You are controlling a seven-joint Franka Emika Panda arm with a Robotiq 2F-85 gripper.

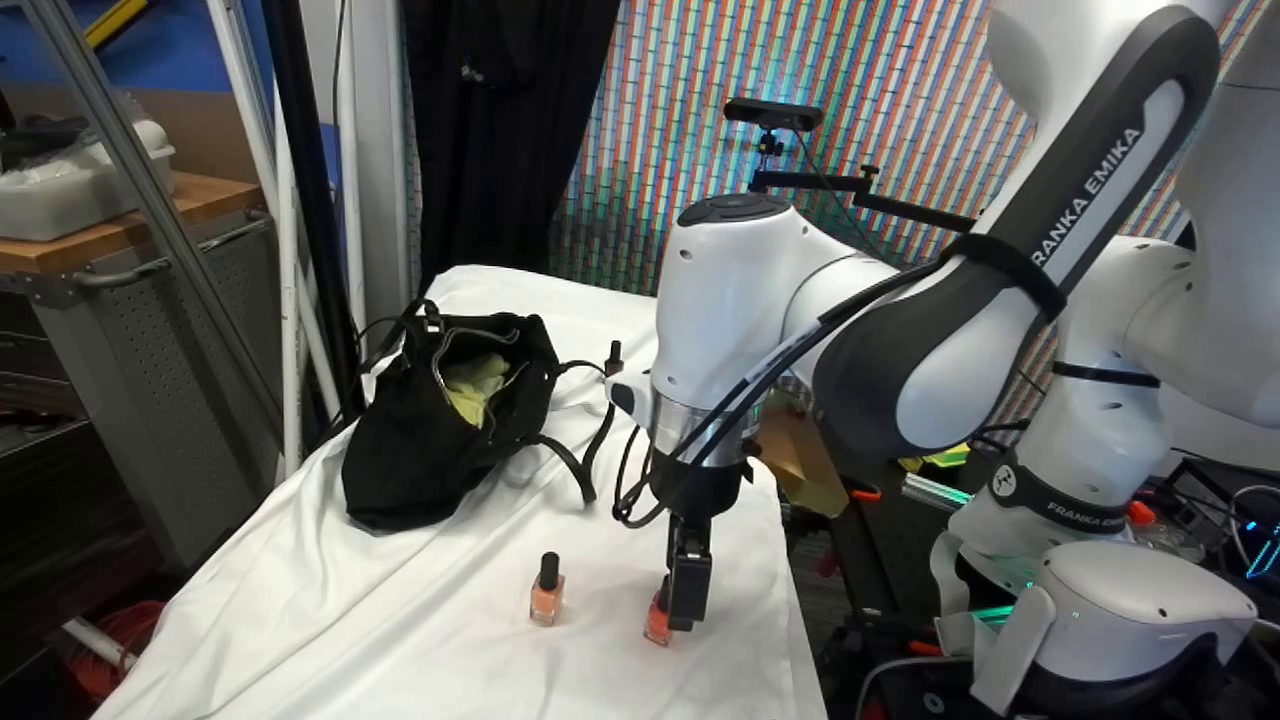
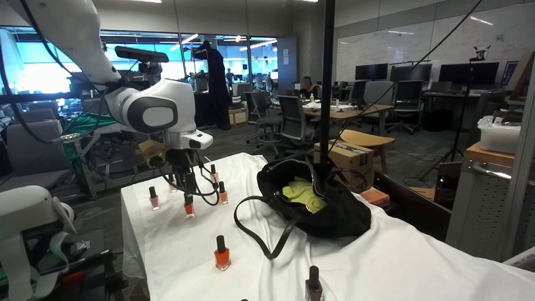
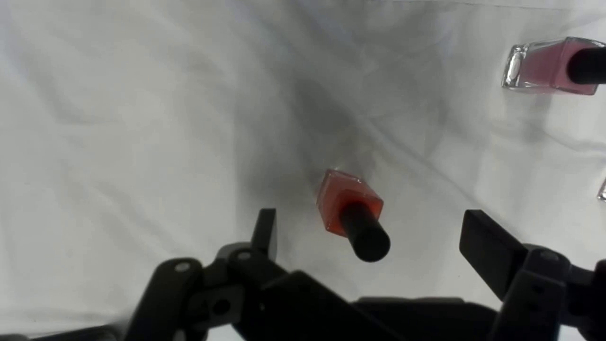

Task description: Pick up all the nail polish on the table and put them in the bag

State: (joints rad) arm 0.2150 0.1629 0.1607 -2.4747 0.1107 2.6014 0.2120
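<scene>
One red nail polish (image 3: 351, 209), lower centre of the wrist view: stands upright between the parted jaws of the gripper (image 3: 369, 232), presumably straddled for pinching.

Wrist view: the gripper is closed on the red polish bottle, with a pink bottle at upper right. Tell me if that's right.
Not closed: the wrist view shows the gripper open, its fingers apart with the red polish bottle visible between them. The pink bottle is at upper right.
</scene>
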